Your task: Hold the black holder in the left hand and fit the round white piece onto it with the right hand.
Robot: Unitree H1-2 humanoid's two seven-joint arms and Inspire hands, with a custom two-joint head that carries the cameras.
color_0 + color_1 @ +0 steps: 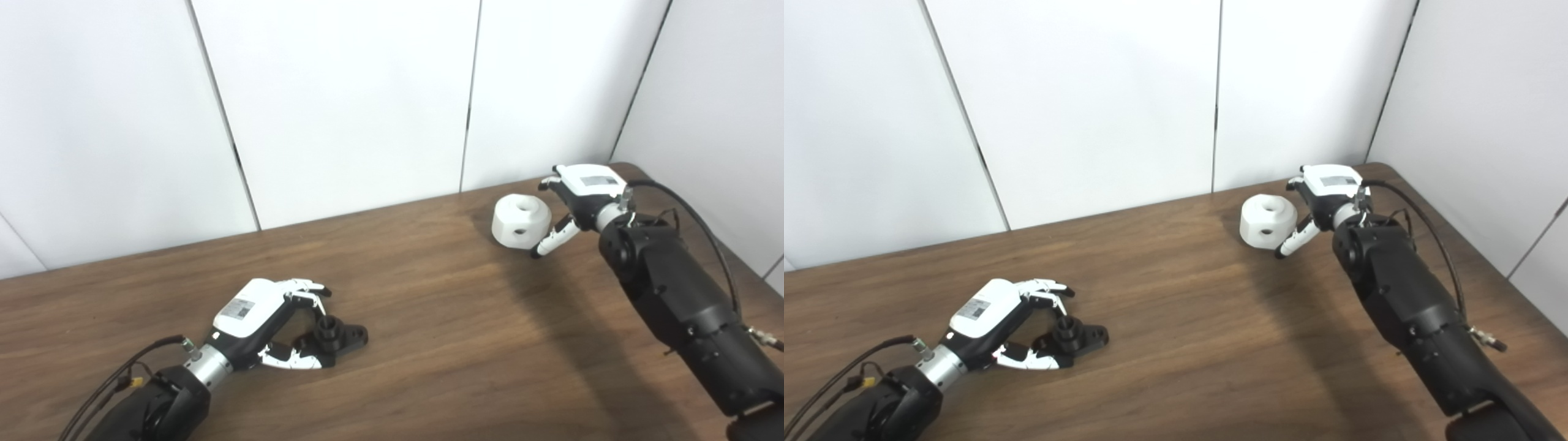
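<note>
We see the black holder (335, 335) lying on the wooden table (429, 318) at the near left, a flat base with a short upright round post and a hole in its far lug. Our left hand (269, 318) arches over it, fingers (306, 288) curled above the post and thumb along the near edge; whether they truly grip it we cannot tell, and the holder rests on the table.

The round white piece (520, 220) sits far right, well apart from the holder, a squat drum with 1 hole on top and 1 in its side. Our right hand (579, 199) is just beside it, fingers spread and holding nothing, the thumb near its side.

White wall panels (343, 104) stand behind the table. Bare wood lies between the 2 parts.
</note>
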